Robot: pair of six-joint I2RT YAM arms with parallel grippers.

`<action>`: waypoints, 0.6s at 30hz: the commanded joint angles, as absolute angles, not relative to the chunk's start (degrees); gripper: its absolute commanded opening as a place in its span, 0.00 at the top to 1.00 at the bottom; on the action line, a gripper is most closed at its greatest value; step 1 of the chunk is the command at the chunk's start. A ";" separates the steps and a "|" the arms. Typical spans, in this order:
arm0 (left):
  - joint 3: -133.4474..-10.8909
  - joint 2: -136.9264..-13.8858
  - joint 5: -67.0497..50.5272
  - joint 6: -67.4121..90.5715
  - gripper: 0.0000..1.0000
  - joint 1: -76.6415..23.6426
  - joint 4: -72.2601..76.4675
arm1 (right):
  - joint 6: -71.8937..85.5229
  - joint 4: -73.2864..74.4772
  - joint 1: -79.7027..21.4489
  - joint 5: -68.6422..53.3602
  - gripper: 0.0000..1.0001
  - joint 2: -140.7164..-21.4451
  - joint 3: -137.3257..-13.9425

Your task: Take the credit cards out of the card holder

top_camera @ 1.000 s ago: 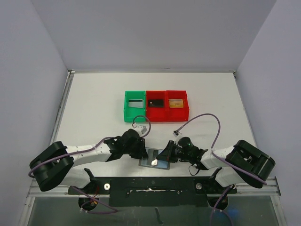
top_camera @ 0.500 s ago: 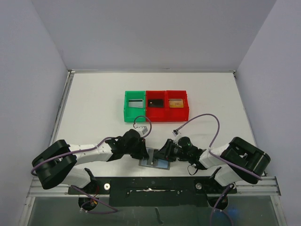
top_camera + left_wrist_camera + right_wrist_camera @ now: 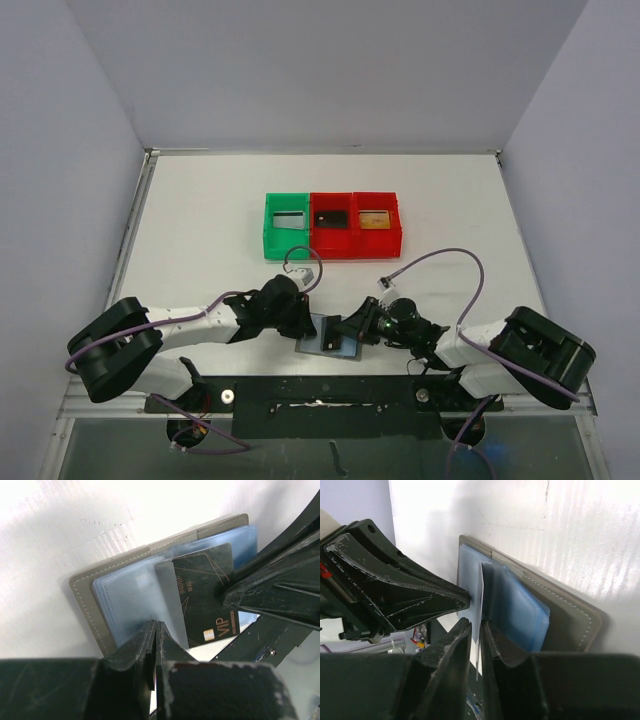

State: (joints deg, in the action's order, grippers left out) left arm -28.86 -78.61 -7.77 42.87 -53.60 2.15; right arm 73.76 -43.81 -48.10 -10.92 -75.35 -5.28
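The card holder (image 3: 322,338) lies open at the table's near edge, grey leather (image 3: 86,600) with bluish pockets. A black credit card (image 3: 205,595) marked VIP sticks halfway out of a pocket. My right gripper (image 3: 350,331) comes in low from the right and is opening slightly at that card's edge (image 3: 481,625). My left gripper (image 3: 308,322) is shut, its tips (image 3: 156,625) pressing down on the bluish pocket beside the card. The two grippers face each other across the holder (image 3: 570,615).
A green bin (image 3: 270,238) and two red bins (image 3: 334,242) (image 3: 396,238) stand in a row at mid-table, each with a card lying inside. Purple cables loop over both wrists. The table's front edge is right below the holder.
My left gripper has closed fully and stayed on the holder. The right gripper has begun to open at the black card, and the right arm shifted a little to the right.
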 commanded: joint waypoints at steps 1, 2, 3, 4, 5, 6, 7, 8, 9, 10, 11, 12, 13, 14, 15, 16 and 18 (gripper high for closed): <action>-27.66 -79.31 -7.33 41.76 1.00 -53.88 -0.30 | 72.51 -40.50 -48.27 -7.04 0.80 -72.61 -5.70; -27.75 -79.62 -7.72 41.75 1.00 -53.88 -0.05 | 72.47 -40.10 -48.41 -7.03 0.77 -72.83 -6.19; -27.84 -79.85 -8.01 41.80 1.00 -53.88 0.14 | 72.57 -39.90 -48.53 -6.92 0.75 -73.38 -6.59; -27.93 -80.02 -8.15 41.77 1.00 -53.88 0.29 | 73.13 -39.78 -48.67 -6.29 0.74 -73.79 -6.83; -27.95 -80.14 -8.17 41.91 1.00 -53.88 0.39 | 74.29 -39.99 -49.07 -4.88 0.74 -74.29 -6.71; -27.95 -80.11 -8.21 41.99 1.00 -53.89 0.43 | 75.43 -41.21 -49.46 -3.55 0.74 -74.76 -6.29; -27.95 -80.05 -8.07 41.93 1.00 -53.90 0.44 | 76.06 -42.63 -49.63 -2.88 0.74 -75.29 -5.69; -27.87 -79.99 -8.03 42.06 1.00 -53.88 0.36 | 76.21 -44.16 -49.73 -2.96 0.75 -76.01 -5.42; -27.74 -79.86 -7.86 42.14 1.00 -53.88 0.28 | 75.76 -45.13 -49.74 -3.62 0.75 -76.67 -5.49; -27.63 -79.81 -7.81 42.25 1.00 -53.88 0.27 | 75.00 -45.87 -49.75 -4.57 0.76 -77.46 -6.07; -27.48 -79.66 -7.82 42.45 1.00 -53.88 0.31 | 74.39 -46.45 -49.79 -5.46 0.76 -78.15 -6.44; -27.33 -79.63 -7.70 42.59 1.00 -53.88 0.51 | 73.94 -46.92 -49.96 -6.10 0.77 -78.66 -6.84; -27.19 -79.63 -7.73 42.77 1.00 -53.88 0.79 | 73.78 -47.35 -50.17 -6.40 0.78 -79.12 -7.12; -27.09 -79.65 -7.81 42.97 1.00 -53.92 1.05 | 73.55 -47.40 -50.37 -6.68 0.79 -79.49 -7.38; -27.12 -79.85 -8.01 43.10 1.00 -53.89 1.20 | 73.11 -47.21 -50.44 -7.06 0.80 -79.89 -7.83; -27.22 -80.03 -8.23 43.08 1.00 -53.88 1.23 | 72.63 -47.01 -50.44 -7.52 0.81 -80.35 -8.09; -27.45 -80.15 -8.22 43.08 1.00 -53.89 0.98 | 72.45 -47.53 -50.43 -7.80 0.83 -80.73 -8.02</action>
